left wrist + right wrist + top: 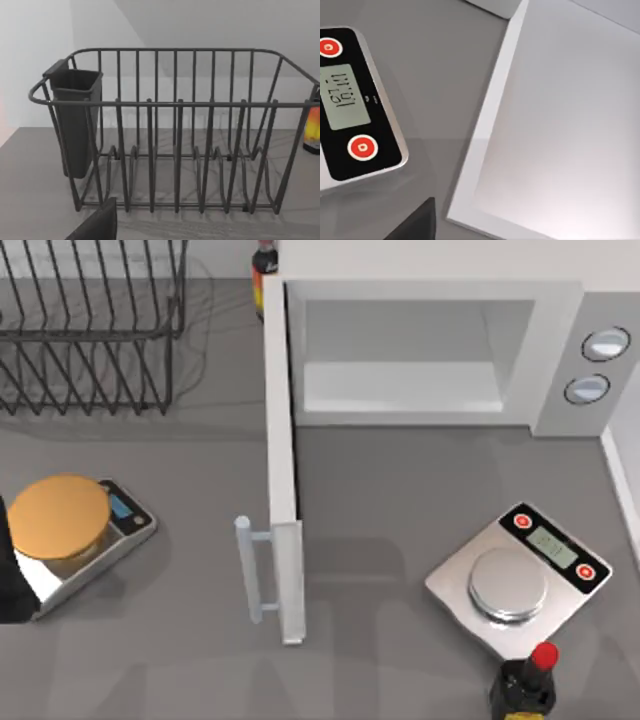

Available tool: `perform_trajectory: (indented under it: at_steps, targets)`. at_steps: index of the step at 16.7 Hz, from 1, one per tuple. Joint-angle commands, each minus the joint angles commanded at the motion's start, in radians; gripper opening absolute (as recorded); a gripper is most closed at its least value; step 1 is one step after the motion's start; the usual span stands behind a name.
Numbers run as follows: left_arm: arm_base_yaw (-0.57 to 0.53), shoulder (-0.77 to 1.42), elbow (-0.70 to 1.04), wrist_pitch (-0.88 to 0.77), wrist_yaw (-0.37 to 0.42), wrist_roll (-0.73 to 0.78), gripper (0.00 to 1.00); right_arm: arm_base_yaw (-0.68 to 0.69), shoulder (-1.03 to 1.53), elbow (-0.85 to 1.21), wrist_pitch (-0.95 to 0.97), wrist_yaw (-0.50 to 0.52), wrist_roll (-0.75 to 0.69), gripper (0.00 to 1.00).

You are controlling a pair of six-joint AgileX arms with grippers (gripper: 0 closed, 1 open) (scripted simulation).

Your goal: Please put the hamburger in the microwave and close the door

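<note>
Perhaps left arm (pixel 12 580), microwave (pixel 420 350) apart

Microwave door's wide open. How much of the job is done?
Done: the door stands swung wide open, so the microwave is ready to load. In hand: nothing that I can see; its cavity holds no hamburger. Left: nearly everything, getting the hamburger inside and swinging the door shut.
</note>
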Motion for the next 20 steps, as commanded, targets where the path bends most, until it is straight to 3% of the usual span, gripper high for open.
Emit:
perform_trajectory:
  at_steps: [11,14,20]
  targets:
    - [0.000,0.000,0.000,0.000,0.000,0.000,1.00,0.027,0.734,0.415,-0.532,0.003,-0.574,1.00]
    - [0.000,0.000,0.000,0.000,0.000,0.000,1.00,0.031,0.828,0.472,-0.604,0.004,-0.651,1.00]
    - [0.000,0.000,0.000,0.000,0.000,0.000,1.00,0.027,0.846,0.478,-0.614,0.004,-0.663,1.00]
